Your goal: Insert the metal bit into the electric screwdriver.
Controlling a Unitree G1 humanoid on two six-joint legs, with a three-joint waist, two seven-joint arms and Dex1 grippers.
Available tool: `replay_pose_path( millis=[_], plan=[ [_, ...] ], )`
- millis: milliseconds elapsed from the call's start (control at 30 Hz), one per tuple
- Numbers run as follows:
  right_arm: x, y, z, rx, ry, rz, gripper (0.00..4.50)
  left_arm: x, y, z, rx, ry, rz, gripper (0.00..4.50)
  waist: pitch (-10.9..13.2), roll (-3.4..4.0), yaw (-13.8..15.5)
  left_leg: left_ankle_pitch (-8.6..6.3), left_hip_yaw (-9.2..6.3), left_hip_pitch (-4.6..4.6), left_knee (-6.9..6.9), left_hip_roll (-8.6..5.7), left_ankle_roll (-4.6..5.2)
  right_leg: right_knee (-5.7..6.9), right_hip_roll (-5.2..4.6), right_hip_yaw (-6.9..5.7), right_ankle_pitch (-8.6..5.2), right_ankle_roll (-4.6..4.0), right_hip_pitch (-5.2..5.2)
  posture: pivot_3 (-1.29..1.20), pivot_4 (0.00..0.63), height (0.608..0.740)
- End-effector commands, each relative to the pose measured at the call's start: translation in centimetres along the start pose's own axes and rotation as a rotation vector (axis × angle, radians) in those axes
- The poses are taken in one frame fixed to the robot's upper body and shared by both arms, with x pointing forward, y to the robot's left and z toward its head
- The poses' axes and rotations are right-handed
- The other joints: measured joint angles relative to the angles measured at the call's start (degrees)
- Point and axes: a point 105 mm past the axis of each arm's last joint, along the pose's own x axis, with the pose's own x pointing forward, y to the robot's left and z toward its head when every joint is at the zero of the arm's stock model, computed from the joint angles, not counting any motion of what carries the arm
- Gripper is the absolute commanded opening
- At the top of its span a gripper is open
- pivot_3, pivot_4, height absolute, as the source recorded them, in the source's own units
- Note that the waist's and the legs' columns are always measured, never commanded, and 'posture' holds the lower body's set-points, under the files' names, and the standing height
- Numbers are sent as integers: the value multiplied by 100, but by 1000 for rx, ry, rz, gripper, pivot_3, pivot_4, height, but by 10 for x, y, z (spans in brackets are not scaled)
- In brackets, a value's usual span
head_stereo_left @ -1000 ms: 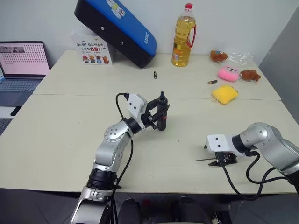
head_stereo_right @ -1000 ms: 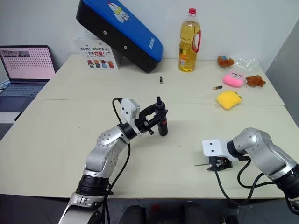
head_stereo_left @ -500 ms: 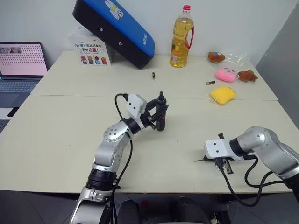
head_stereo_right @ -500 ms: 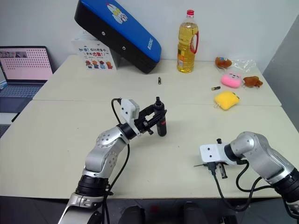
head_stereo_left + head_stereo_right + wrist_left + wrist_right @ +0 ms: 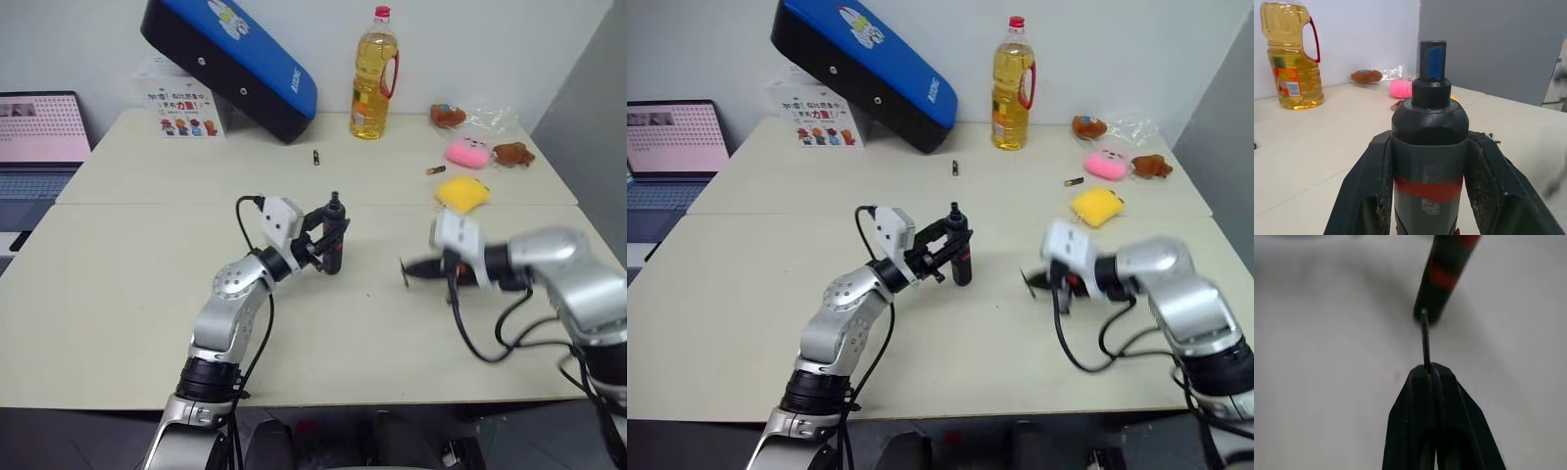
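Screwdriver, electric (image 5: pixel 1429 161): black, pen-shaped barrel with a red band and a narrow dark nose; on my left wrist camera the nose shows a blue patch. It stands upright, nose up, over the middle of the desk (image 5: pixel 127 284). My left tool (image 5: pixel 323 240) is clamped on it, one black finger against each side of the barrel at the red band.

Bit, metal (image 5: pixel 1425 340): very thin, straight, dark grey rod, needle-like. My right tool (image 5: pixel 1427 374) is closed on it near its middle, the fingertips pressed together with the rod sticking out on both sides of them. On the head cameras I see that tool (image 5: pixel 409 271) to the right of the screwdriver, raised off the desk and blurred, its rod lying crosswise at the fingertips. On the right wrist camera one end of the rod lies over the screwdriver's dark end; I cannot tell whether they touch.

Other items: oil bottle (image 5: pixel 370 73), blue-and-black case (image 5: pixel 230 64), laptop (image 5: pixel 39 132), yellow pouch (image 5: pixel 460 191), pink toy (image 5: pixel 467 152).
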Motion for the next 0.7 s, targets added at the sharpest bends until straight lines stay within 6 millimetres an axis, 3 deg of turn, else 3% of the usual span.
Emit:
replay_pose_path(
  millis=[33,133,233,333,567,700],
  plan=[
    [-5,-29,51,167,-264,-234,6,9,-4,15,-13,-49,-22,1646,-1,-3,71,0,0,2,-16,-3,0,-10,-2,-5,-1,-1,1,0,150,740],
    [0,-41,66,230,-366,-346,6,23,-6,29,-32,-109,-32,1646,2,3,151,2,3,-18,-29,-9,-2,-13,-9,-7,-2,-2,-19,0,150,740],
    [3,-47,66,268,-403,-414,6,34,-8,35,-43,-132,-40,1646,2,3,169,2,4,-53,-27,-10,-2,-22,-12,-12,-1,-1,-39,0,150,740],
    [3,-53,65,284,-409,-465,6,41,-12,30,-21,-119,-54,1646,2,4,156,3,7,-92,-25,-13,-1,-14,-14,-6,0,-1,-81,0,150,740],
    [-3,-58,69,282,-362,-496,6,47,-6,16,48,-81,1,1646,7,11,135,4,8,-91,-35,-12,1,-11,-11,-8,-1,0,-91,0,150,740],
    [-3,-59,74,283,-336,-509,6,51,-4,18,51,-102,35,1646,7,12,113,4,8,-86,-36,-12,2,-7,-10,-6,-1,0,-90,0,150,740]
  ],
)
